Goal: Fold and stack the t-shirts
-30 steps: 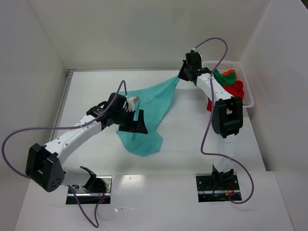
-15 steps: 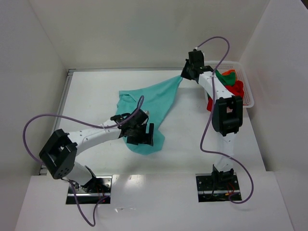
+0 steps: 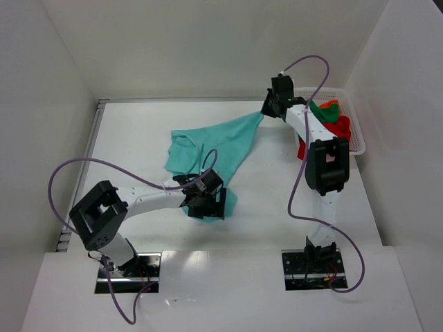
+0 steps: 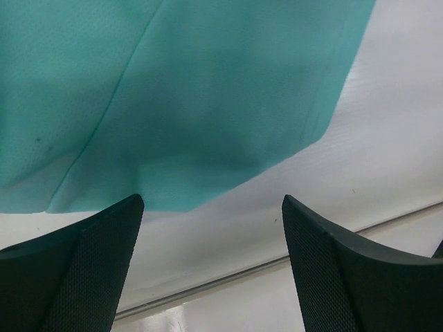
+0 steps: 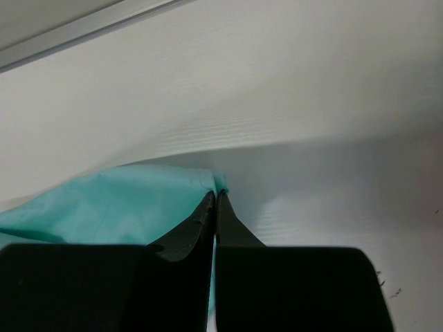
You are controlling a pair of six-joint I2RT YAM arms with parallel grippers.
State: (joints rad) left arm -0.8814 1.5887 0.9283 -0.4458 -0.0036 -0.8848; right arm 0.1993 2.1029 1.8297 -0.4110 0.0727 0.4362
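Right gripper (image 5: 216,199) is clamped on a corner of the soft teal cloth t-shirt (image 3: 221,138), anchoring it toward one o'clock for spreading. Left gripper (image 4: 211,202), jaws apart, hovers over the six o'clock hem, apparently without contact.

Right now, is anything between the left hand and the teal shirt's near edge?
Nothing visible does. The left hand is open right at the near edge of the teal t-shirt, with only table beneath.
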